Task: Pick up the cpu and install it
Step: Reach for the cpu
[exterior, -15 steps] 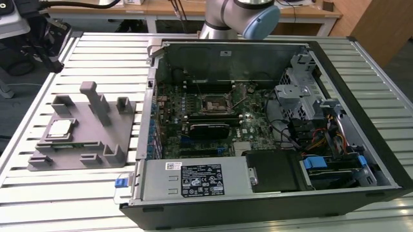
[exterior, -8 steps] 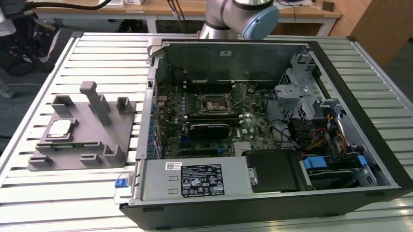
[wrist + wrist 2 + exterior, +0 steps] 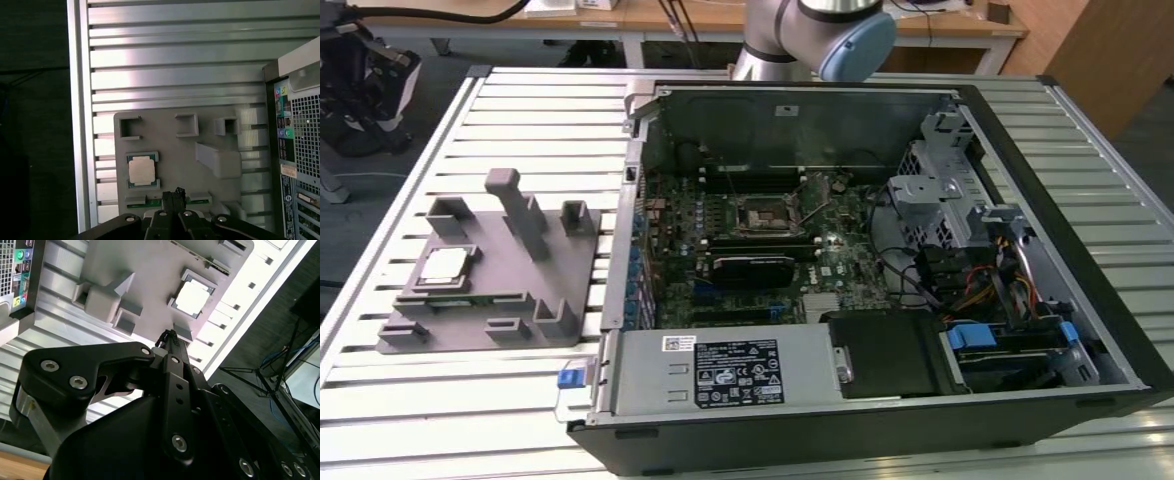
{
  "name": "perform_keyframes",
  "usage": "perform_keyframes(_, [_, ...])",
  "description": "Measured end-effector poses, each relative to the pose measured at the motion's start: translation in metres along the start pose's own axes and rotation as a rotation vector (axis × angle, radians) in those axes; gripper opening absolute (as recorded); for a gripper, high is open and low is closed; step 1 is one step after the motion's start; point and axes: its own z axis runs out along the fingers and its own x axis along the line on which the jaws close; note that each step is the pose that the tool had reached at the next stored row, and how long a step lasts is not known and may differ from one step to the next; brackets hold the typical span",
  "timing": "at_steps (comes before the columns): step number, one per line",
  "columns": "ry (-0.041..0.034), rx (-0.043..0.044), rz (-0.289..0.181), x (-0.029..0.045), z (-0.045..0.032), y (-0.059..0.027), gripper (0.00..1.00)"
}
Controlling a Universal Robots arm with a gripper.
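While I watch from the remote station, the small square cpu with the pale silvery metal top lies flat in a square pocket of the grey plastic fixture with upright posts. That fixture sits on the slatted aluminium desk, at the exterior view's left of the open black computer case lying on its side and just beside it. Inside the case I can see the green motherboard and, near its middle, the dark square socket with a metal frame. The socket is well apart from the chip.

At the top edge of the exterior view stands the silver robot arm with a pale blue joint cap, behind the far wall of the case.

In both wrist views the black jaws look pressed together at their tips, with nothing pinched between them. In the first wrist view I see those tips over the fixture's edge, near the cpu but not touching it. In the second wrist view the chip shines brightly beyond the tips, clear of them. The case's rear panel with its coloured round ports borders the fixture in the first wrist view.
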Motion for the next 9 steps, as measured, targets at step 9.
perform_keyframes(9, [-0.0001, 0.0, 0.0, 0.0187, 0.0014, -0.0014, 0.11])
